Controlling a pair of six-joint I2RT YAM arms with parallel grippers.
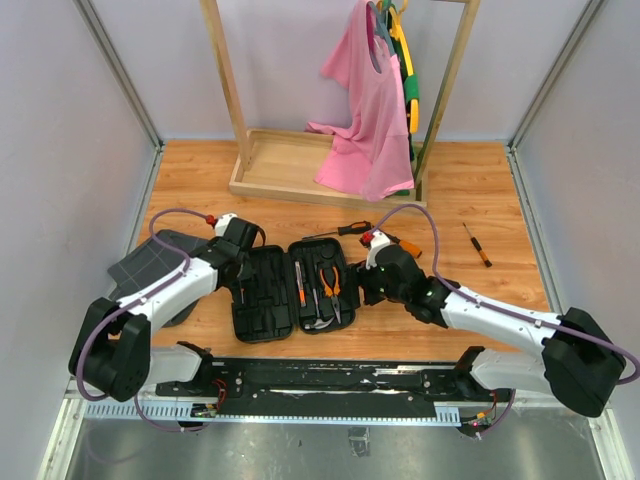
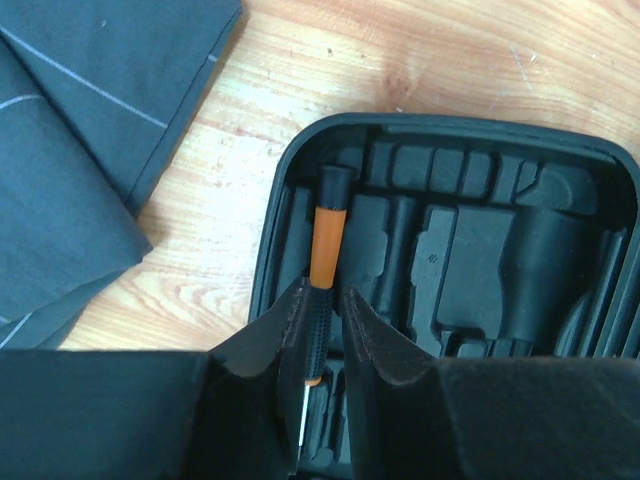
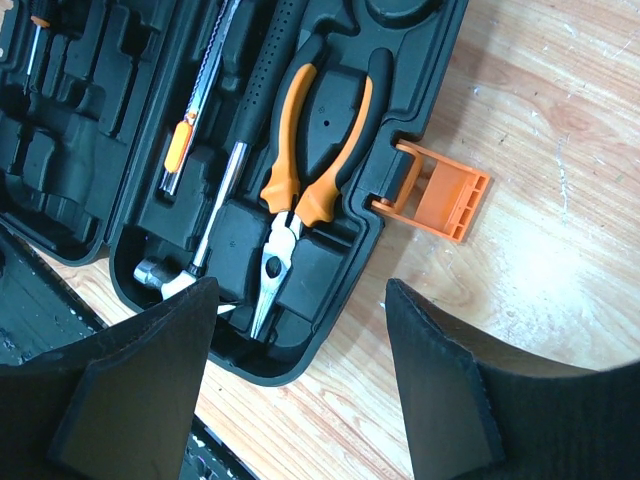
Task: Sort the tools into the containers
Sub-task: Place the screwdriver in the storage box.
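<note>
While in case [image 2: 460,128], screwdriver [image 2: 326,245] between fingers [image 2: 385,345]

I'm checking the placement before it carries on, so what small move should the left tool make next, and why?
Probably close the left tool a little further and stay low. The orange-and-black screwdriver already lies along a moulded slot of the black case, its handle between the fingers, so they can close on it; whether they grip it I cannot tell.
</note>
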